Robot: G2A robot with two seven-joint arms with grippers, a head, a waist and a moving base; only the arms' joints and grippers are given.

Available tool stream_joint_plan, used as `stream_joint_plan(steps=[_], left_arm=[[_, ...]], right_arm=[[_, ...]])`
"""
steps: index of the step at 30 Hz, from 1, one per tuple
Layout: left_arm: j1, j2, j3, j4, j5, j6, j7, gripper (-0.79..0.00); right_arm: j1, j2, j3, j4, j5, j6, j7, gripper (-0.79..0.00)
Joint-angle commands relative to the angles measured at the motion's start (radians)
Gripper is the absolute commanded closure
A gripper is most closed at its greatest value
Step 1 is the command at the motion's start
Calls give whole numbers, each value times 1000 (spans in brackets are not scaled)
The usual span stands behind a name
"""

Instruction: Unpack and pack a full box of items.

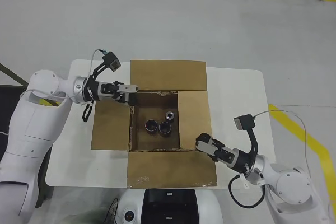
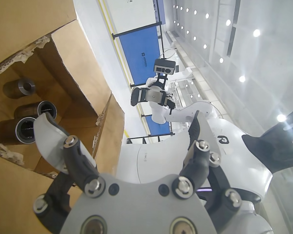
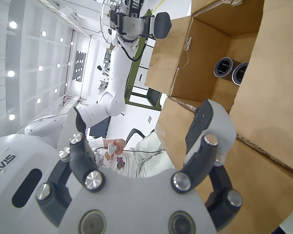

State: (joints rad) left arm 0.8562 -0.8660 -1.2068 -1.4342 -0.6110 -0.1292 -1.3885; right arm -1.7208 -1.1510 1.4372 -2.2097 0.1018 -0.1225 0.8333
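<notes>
Box (image 1: 168, 75) holds three cylinders (image 1: 151, 126), so unpacking seems unfinished. Left hand (image 2: 119, 117) and right hand (image 3: 140, 108) are open, empty.

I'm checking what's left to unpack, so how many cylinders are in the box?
3, all on the box floor: two wide cylinders side by side in the middle, and a narrow cylinder just beyond them. The walls may hide more.

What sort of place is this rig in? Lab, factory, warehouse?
Probably an industrial hall or robotics test floor, not a home. Cues: the yellow floor line beside the white table, the blue partition panels, and a high ceiling with rows of spotlights.
</notes>
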Motion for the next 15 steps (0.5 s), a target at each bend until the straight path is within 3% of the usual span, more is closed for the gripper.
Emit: stream_joint_plan(steps=[1, 15], left_arm=[[-9, 0, 4, -9, 19, 6, -7, -785], [-13, 1, 3, -13, 25, 6, -14, -785]], right_arm=[[-9, 2, 5, -3, 8, -4, 1, -785], [-9, 2, 5, -3, 8, -4, 1, -785]])
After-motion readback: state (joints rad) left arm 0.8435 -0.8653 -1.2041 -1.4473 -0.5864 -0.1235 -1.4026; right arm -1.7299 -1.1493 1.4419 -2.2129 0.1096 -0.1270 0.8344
